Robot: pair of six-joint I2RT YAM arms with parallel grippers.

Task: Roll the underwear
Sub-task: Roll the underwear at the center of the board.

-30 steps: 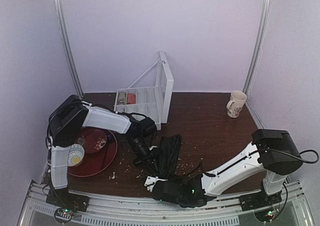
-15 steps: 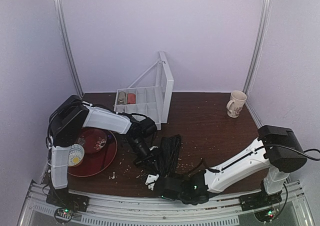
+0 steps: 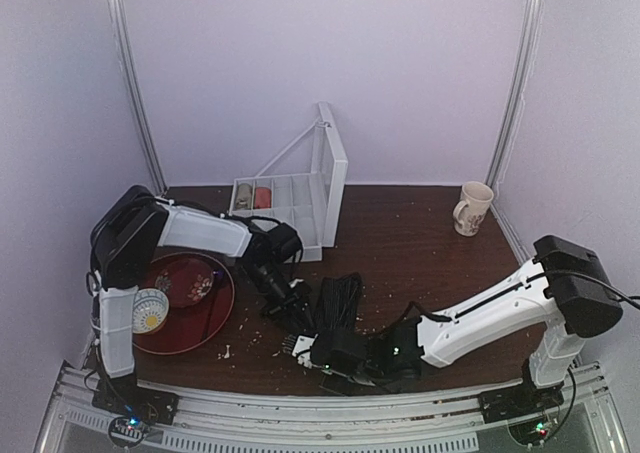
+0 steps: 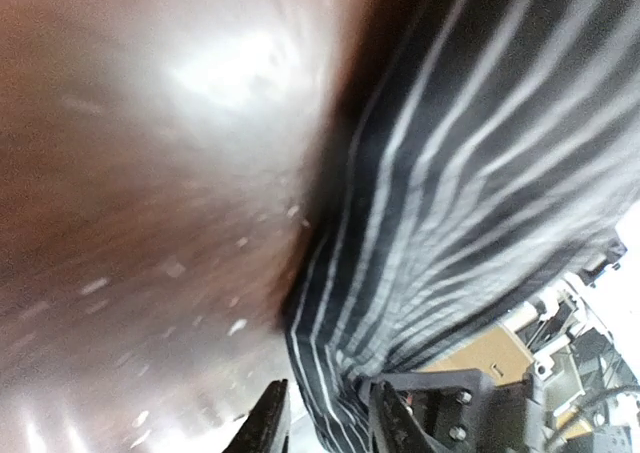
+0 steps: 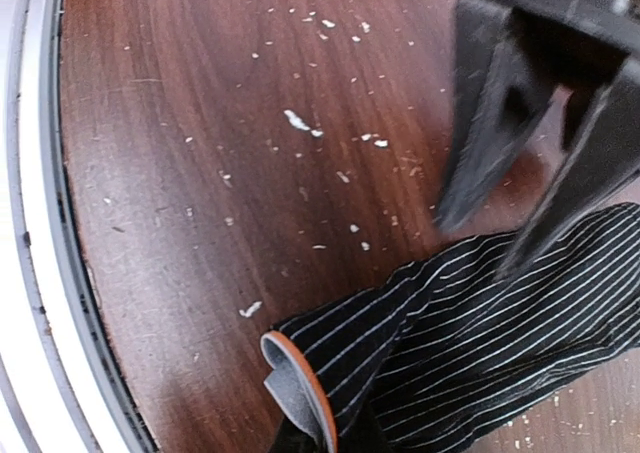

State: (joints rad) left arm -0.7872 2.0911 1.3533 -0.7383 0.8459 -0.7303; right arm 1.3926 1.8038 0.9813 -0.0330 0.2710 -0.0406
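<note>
The underwear (image 3: 338, 303), black with pale pinstripes, lies bunched in a long heap on the brown table. My left gripper (image 3: 297, 316) stands at its left side. In the left wrist view the striped fabric (image 4: 470, 173) hangs past my left gripper (image 4: 330, 425), whose jaws are apart and not clamping it. My right gripper (image 3: 318, 351) is at the heap's near end. In the right wrist view the underwear (image 5: 480, 333) shows its grey and orange hem (image 5: 300, 383), pinched by my right gripper (image 5: 320, 445). The left gripper (image 5: 478, 243) stands open on the fabric there.
A red plate (image 3: 215, 318) holding a small white bowl (image 3: 150, 311) sits at the left. A clear compartment box (image 3: 290, 208) with its lid up stands behind, and a mug (image 3: 472, 208) at the far right. Pale crumbs (image 5: 298, 121) dot the table.
My left gripper has opened and released the fabric. My right gripper has shut on the underwear's near hem and moved a little farther from the table's near edge.
</note>
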